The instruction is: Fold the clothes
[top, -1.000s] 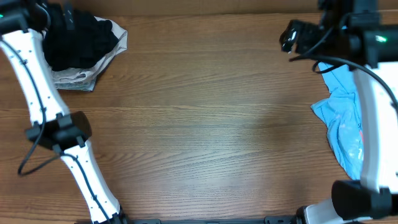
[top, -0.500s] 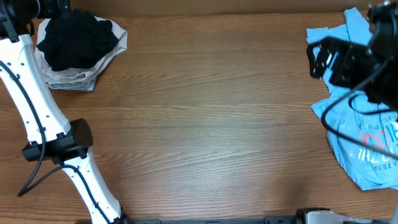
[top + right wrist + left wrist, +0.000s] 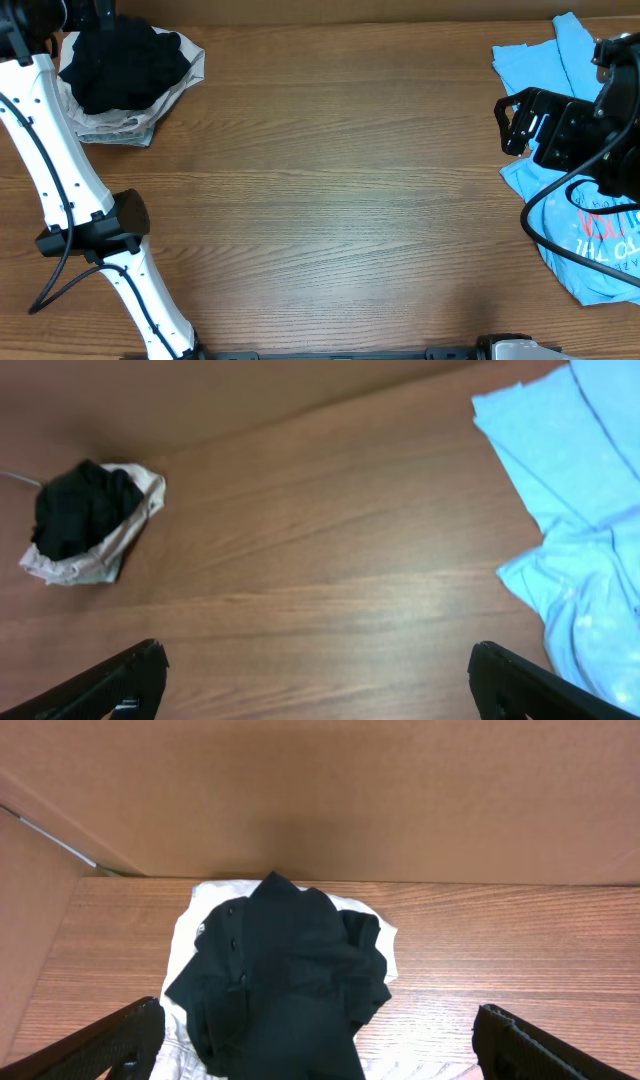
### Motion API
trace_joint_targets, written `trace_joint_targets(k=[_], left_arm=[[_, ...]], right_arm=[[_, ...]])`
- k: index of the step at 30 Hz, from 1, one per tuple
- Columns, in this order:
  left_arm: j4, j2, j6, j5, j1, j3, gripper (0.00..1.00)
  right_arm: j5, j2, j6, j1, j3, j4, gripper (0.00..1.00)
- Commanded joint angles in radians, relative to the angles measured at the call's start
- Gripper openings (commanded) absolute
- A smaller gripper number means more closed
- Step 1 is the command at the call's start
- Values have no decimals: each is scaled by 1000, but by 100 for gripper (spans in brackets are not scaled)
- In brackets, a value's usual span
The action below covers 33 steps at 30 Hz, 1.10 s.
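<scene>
One black garment (image 3: pixel 285 980) just ahead of left end effector (image 3: pixel 320 1045)

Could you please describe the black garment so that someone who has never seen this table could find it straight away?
On the wooden table, look to the far left corner. A crumpled black garment sits heaped on a pale cloth there. It is the only dark piece; the other garment, a light-blue tee with red print, lies at the right edge.
</scene>
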Motion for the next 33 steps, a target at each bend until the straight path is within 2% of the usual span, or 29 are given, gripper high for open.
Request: trace_joint_targets(k=[1, 10, 16, 20, 28, 33], left_arm=[[0, 3, -14, -2, 4, 3, 100], [0, 3, -14, -2, 4, 3, 100], [0, 3, -14, -2, 4, 3, 100], [0, 3, -14, -2, 4, 3, 100], [0, 3, -14, -2, 4, 3, 100], [0, 3, -14, -2, 4, 3, 100]], right_arm=[[-5, 4, 6, 3, 11, -16, 100], [-5, 14, -79, 3, 11, 33, 100], [-5, -55, -166, 3, -131, 255, 100], [-5, -167, -185, 3, -378, 533, 100], [-5, -500, -204, 3, -1064, 1143, 100], [-7, -747, -209, 4, -1492, 1414, 100]])
